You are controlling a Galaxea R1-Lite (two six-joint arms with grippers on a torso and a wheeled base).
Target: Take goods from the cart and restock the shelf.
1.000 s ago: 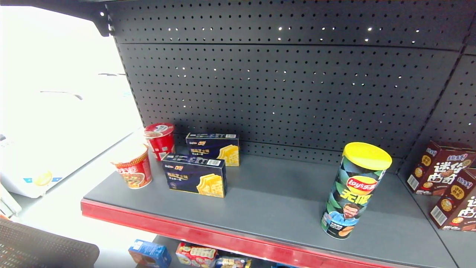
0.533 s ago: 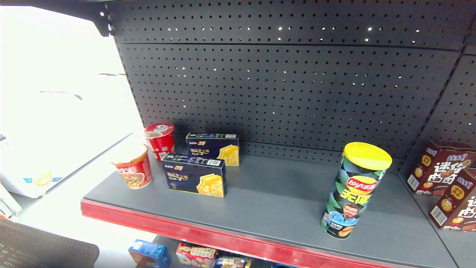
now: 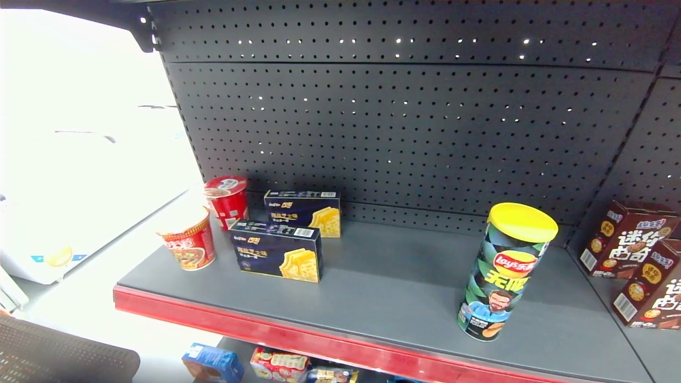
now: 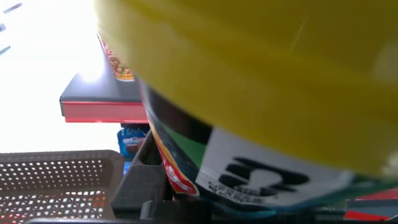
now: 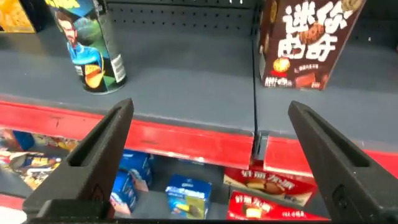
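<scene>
In the left wrist view a chips can [image 4: 261, 81] with a yellow lid and a green-and-black wrapper sits very close to the camera, and my left gripper [image 4: 186, 208] is shut on it below the shelf's red front edge [image 4: 102, 111]. A matching chips can [image 3: 505, 271] stands upright on the grey shelf [image 3: 393, 287], right of centre; it is the chips can [image 5: 90, 46] in the right wrist view. My right gripper [image 5: 210, 109] hangs open in front of the shelf edge [image 5: 186, 140], nothing between its fingers.
Two red cup noodles [image 3: 187, 242] and two dark blue boxes [image 3: 276, 250] stand at the shelf's left. Brown boxes [image 3: 622, 239] fill the right end. The cart's dark mesh basket [image 3: 58, 356] is at lower left. More packets [image 5: 186, 196] lie on the lower shelf.
The head camera has shifted slightly, so the whole picture has slid a little to the left. Nothing on the shelf has moved.
</scene>
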